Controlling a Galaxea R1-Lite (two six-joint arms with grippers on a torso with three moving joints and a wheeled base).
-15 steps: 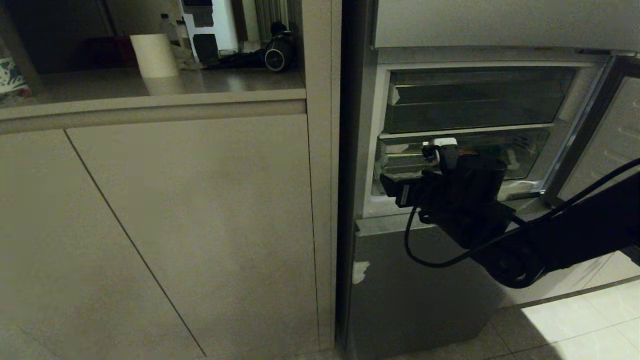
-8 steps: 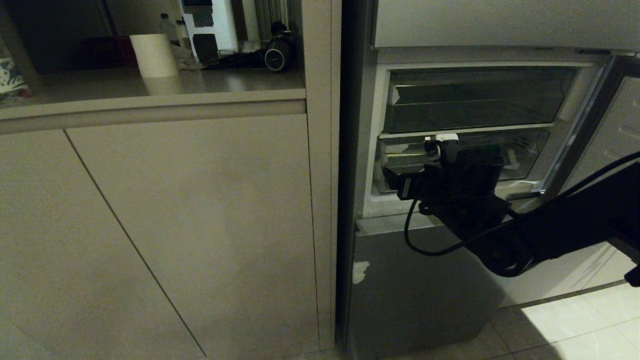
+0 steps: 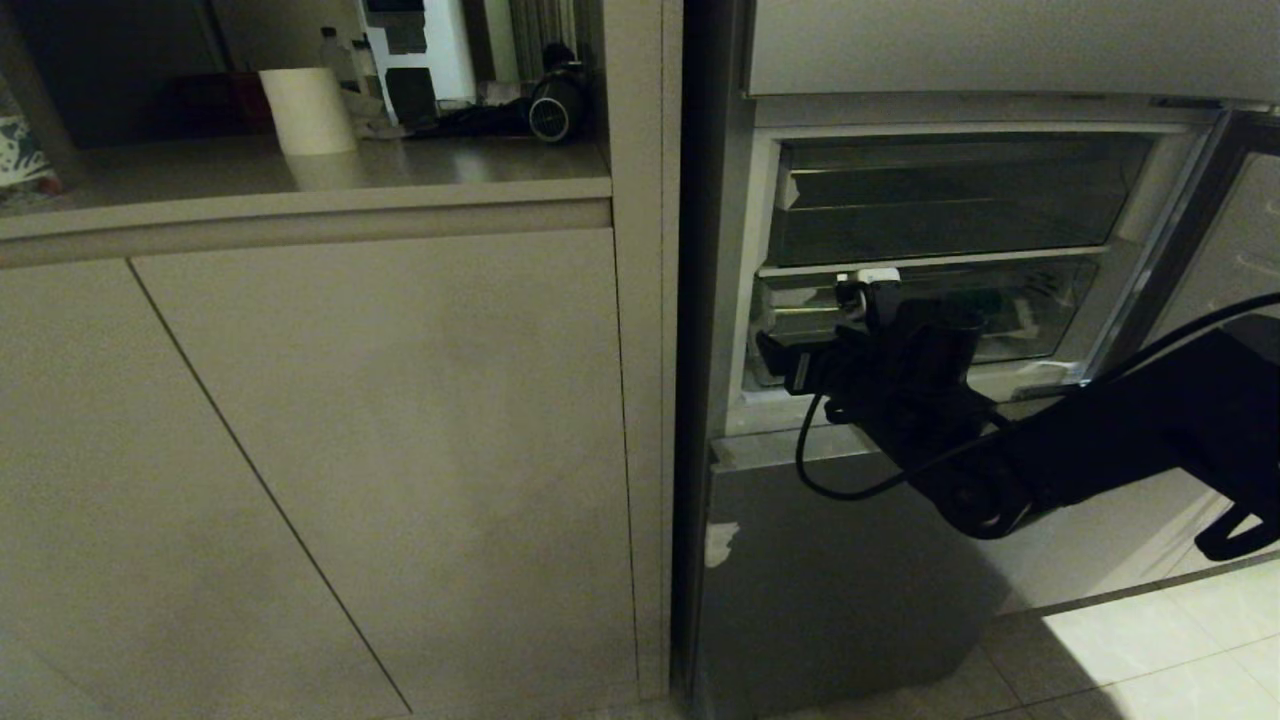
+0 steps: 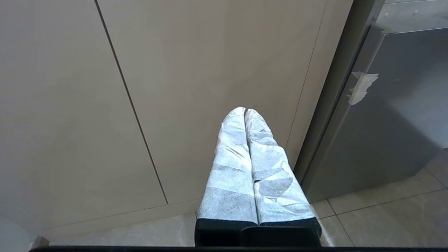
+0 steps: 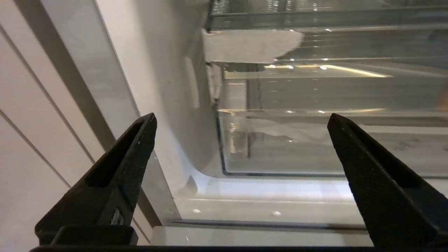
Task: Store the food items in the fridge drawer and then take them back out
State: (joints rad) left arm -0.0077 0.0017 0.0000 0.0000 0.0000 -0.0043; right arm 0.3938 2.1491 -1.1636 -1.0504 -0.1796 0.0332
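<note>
- The fridge [image 3: 720, 300] stands with its lower compartment exposed at about 2 o'clock in the head view, its door [image 3: 1220, 260] swung out toward 3 o'clock; a pale cabinet front [image 3: 330, 450] fills everything from 7 to 10 o'clock.
- The table [image 3: 400, 165] runs along the cabinet top at 11 o'clock and carries a white paper roll [image 3: 307, 110].
- The fridge drawer [image 3: 1040, 305], a clear bin with torn white sticker scraps on its front, sits pushed in beneath the shallower clear tray [image 3: 950, 200]; the wrist view shows its front wall [image 5: 315, 147] just ahead.
- The right gripper [image 5: 241, 122] reaches in from 4 o'clock, its dark fingers [image 5: 119, 168] spread wide and empty, poised near the drawer's left front corner but apart from it.
- The left gripper [image 4: 245, 112] hangs parked beside the cabinet, its wrapped fingers pressed together on nothing.
- The food items cannot be made out with any certainty; a faint orange edge shows through the drawer's clear wall at 3 o'clock in the right wrist view, too slight to name.
- Judged from this, the step is getting hold of the drawer front: the fingers would do best to straddle the slanted lip squarely, nearer its middle than the corner, so the drawer slides straight rather than jamming askew.
</note>
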